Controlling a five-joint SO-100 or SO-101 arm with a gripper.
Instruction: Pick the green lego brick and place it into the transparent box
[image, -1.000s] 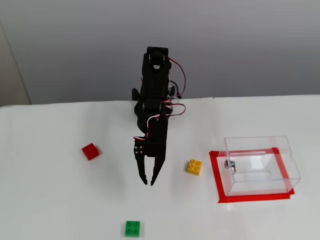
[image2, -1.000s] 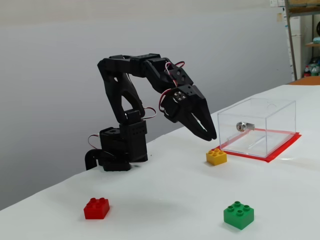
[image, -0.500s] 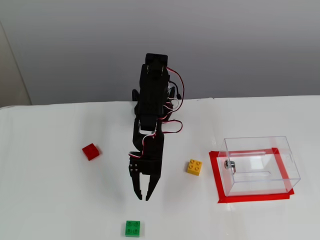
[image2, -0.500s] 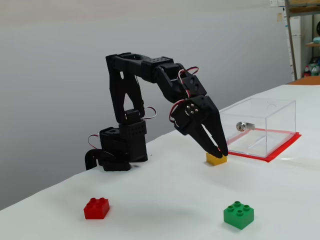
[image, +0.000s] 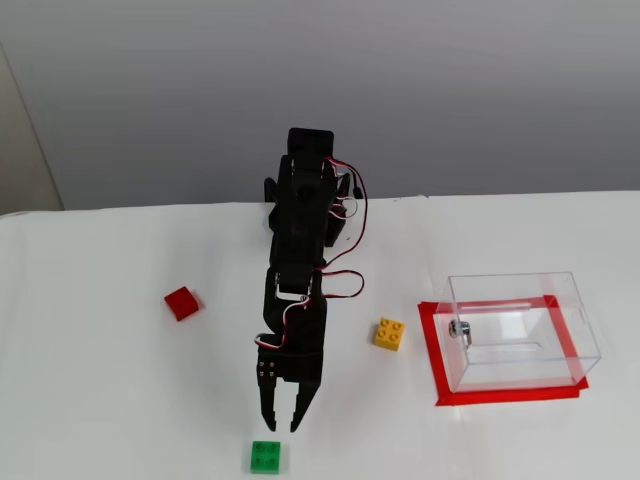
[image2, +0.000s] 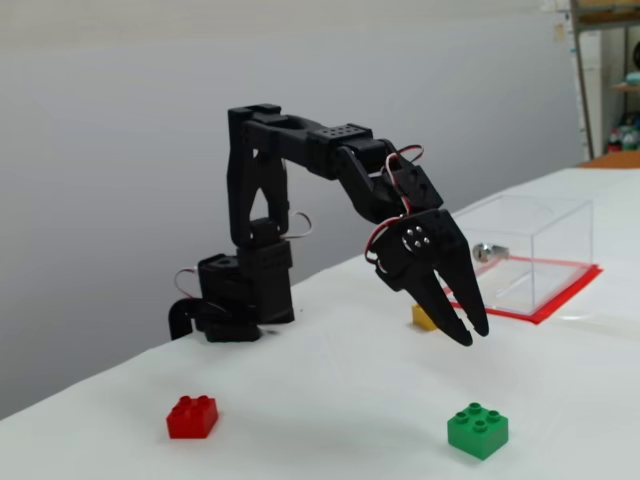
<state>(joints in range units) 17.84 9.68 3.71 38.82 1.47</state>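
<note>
The green lego brick (image: 266, 457) lies on the white table near the front edge, studs up, also seen in the other fixed view (image2: 477, 430). My gripper (image: 280, 424) hangs just behind and above the brick, fingers pointing down toward it, open by a narrow gap with nothing between them; from the side view the gripper (image2: 468, 334) is well clear of the table. The transparent box (image: 520, 330) stands at the right on a frame of red tape, with a small metal fitting on its left wall; in the side view the box (image2: 535, 250) is behind the gripper.
A yellow brick (image: 389, 333) sits between the arm and the box, half hidden by the gripper in the side view (image2: 422, 318). A red brick (image: 181, 302) lies to the left (image2: 193, 416). The arm's base (image2: 238, 300) stands at the table's back edge.
The arm has stretched forward and lowered, carrying the gripper from beside the yellow brick to just behind the green brick. The bricks and the box have not moved.
</note>
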